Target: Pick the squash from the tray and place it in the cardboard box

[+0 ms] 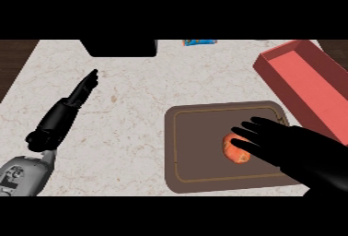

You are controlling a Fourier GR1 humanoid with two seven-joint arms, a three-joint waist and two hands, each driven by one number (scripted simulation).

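Head view shows the small orange, rounded squash (pixel 236 150) lying on the brown rectangular tray (pixel 197 138), partly covered by the black right hand (pixel 285 143), whose fingers spread over it without visibly closing. It looks light, stiff and smooth-skinned, probably slippery, so wrapping round its middle seems best. A red-sided cardboard box (pixel 299 78) stands just beyond the tray. At left, the left hand (pixel 81 92) rests open on the pale marbled counter (pixel 136 83).

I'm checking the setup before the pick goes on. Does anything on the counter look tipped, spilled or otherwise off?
Nothing stands out. The squash lies on the brown tray under the right hand, the red box sits open at the right, and the left hand rests open at the left.
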